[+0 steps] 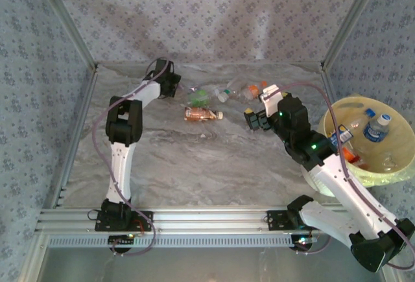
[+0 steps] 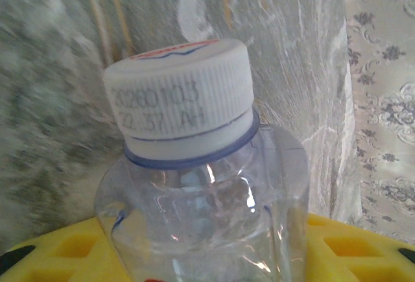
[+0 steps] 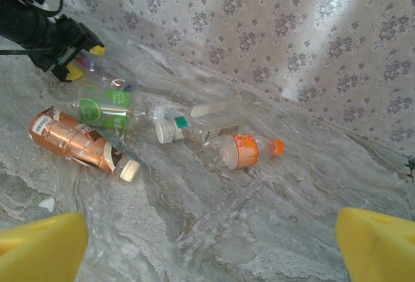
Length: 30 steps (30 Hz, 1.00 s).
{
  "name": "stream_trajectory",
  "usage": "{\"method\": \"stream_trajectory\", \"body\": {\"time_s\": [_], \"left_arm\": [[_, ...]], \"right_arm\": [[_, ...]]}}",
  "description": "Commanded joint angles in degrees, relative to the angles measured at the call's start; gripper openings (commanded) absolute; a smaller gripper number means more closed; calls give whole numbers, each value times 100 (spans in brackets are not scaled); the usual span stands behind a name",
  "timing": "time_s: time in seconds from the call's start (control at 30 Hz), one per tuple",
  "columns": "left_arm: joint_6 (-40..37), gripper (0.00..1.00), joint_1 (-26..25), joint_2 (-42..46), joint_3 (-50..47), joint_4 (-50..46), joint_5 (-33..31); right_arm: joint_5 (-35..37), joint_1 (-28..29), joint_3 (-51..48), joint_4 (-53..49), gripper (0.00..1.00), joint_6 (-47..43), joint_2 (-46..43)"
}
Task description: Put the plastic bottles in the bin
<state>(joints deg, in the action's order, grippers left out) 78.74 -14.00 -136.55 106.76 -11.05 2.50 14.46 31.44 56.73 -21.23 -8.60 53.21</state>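
The left gripper (image 1: pixel 174 85) stretches to the far side of the grey marbled table (image 1: pixel 214 165). In its wrist view the two yellow fingers (image 2: pixel 58 249) lie on both sides of a small clear plastic bottle with a white ribbed cap (image 2: pixel 194 185), so this gripper is closing around that bottle. The cap stands just beyond the fingers, with a thin blue ring under it.

The right gripper (image 3: pixel 207 256) hangs above the table with its yellow fingertips (image 3: pixel 39 249) wide apart and nothing between them. Ahead of it four bottles lie on their sides, near one another. A clear bottle with an orange label and orange cap (image 3: pixel 241 151) is almost straight ahead. A clear bottle with a white cap (image 3: pixel 185 129) is just left of that one, and a clear bottle with a green label (image 3: pixel 104 107) is further left. A bottle with a shiny copper-brown label (image 3: pixel 71 141) is the nearest, on the left.

In the top view the large round pale-yellow bin (image 1: pixel 379 175) stands to the right of the right gripper, beside its arm and well apart from the bottles on the table. Several bottles lie inside it, one being a bottle with a blue label and white cap (image 1: pixel 376 126).
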Motion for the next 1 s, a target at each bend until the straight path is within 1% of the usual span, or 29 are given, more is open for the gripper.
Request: {"method": "stream_trajectory", "body": {"time_s": [0.0,0.1,0.17,0.23,0.27,0.4,0.47,0.6,0.67,0.77,0.83,0.97], "left_arm": [[-52,52,237,400,-557,678,71],[-287,50,323,817,-997,1237,43],[-455,49,373,1093,-1228,1452,38],[-655,49,415,1380,-1445,1677,40],[-774,49,432,1536,-1551,1787,72],[-1329,48,434,2087,-1907,2125,558],[-1457,48,416,2381,-2155,2208,834],[-1880,47,312,3083,-2774,2336,1292],[-2204,47,200,3482,-3018,2225,1402],[-2746,47,-86,4105,-3328,1889,1408],[-3110,47,-322,4485,-3503,1732,1462],[-3749,47,-747,5041,-3668,1328,1796]], "right_arm": [[380,44,-58,419,100,297,-23],[497,38,-449,916,100,838,-185],[363,43,-669,1183,100,905,-272],[286,46,-751,1235,100,993,-307],[264,39,-758,1213,100,1175,-307],[-17,46,-871,1325,100,1416,-281],[-44,44,-924,1449,100,1565,-247],[-175,43,-963,1674,100,2078,-16],[-428,46,-910,1743,100,2333,181],[-928,41,-739,1746,100,2781,557],[-1398,42,-606,1831,100,2988,863],[-2394,54,-378,2265,100,3210,1417]]}}
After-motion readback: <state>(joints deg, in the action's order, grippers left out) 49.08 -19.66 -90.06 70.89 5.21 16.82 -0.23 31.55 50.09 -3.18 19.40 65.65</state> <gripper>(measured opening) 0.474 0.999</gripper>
